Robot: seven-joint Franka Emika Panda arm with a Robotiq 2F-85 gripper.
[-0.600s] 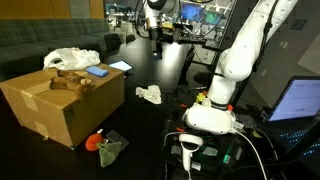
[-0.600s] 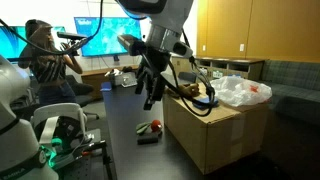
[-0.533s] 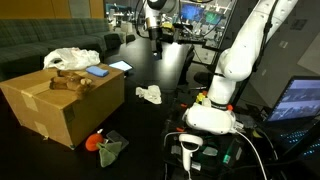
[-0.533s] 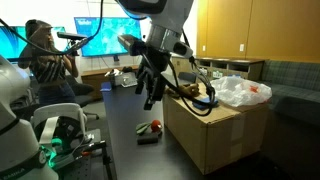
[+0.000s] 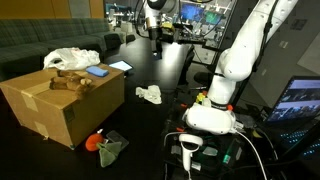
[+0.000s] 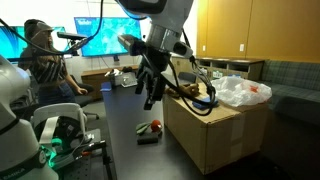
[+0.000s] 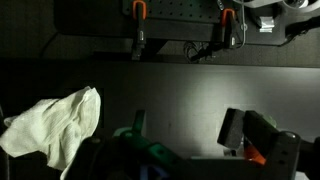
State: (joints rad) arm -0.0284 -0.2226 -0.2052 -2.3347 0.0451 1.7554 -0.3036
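My gripper hangs open and empty in the air above a dark table, beside a cardboard box. In an exterior view it shows far back at the top. In the wrist view the two fingers stand apart with bare dark table between them. A crumpled white cloth lies at the left of that view, apart from the fingers; it also shows in an exterior view. A small red and green object lies on the table below the gripper.
The closed cardboard box has brown items on top. A white plastic bag lies on it and a tablet lies behind it. An orange and green object lies by the box. The white robot base stands near. A person stands by monitors.
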